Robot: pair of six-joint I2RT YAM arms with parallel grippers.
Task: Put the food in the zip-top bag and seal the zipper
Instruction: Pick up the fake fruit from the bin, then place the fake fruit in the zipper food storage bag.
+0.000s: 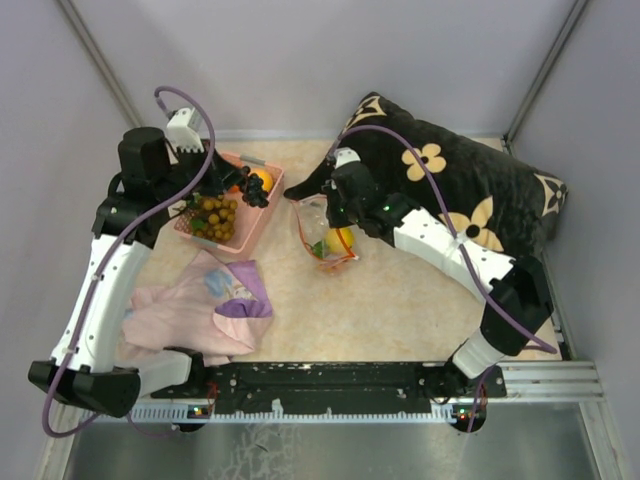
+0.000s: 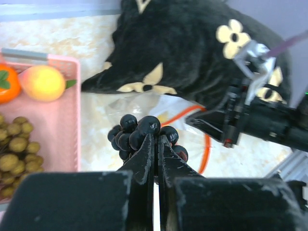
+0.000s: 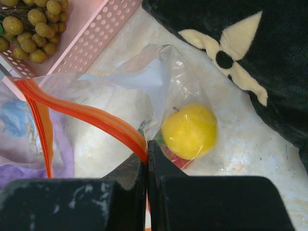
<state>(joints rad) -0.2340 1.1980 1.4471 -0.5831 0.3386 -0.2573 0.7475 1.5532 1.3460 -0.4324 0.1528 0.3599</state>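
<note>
I am looking down at a beige, marbled worktop (image 1: pixel 400 300) that is sitting inside plain grey walls (image 1: pixel 300 60), with a metal rail (image 1: pixel 550 378) running along its near edge. A black cushion (image 1: pixel 470 190) with cream flowers is filling the far right corner and taking up most of the room on that side. A pink-purple cloth (image 1: pixel 200 310) is lying crumpled by the near left corner. A pink basket (image 1: pixel 258 225) is standing toward the far left edge. An olive grape bunch (image 1: pixel 215 215), a persimmon (image 2: pixel 7 85) and a yellow-orange fruit (image 2: pixel 43 83) are resting inside it.

The zip-top bag (image 1: pixel 325 240) is lying near the middle of the worktop, between the basket and the cushion, and bare surface is stretching from it to the near edge. A yellow fruit (image 3: pixel 188 131) is already sitting inside the bag.

The left gripper (image 2: pixel 155 144) is pinching the dark purple grape bunch (image 2: pixel 139 134) with its jaws closed, and is holding it over the basket's far right corner, near the bag. The right gripper (image 3: pixel 147 150) is clamping its closed jaws on the zipper (image 3: pixel 82 115), the orange-red strip along the bag's mouth, which is standing open.
</note>
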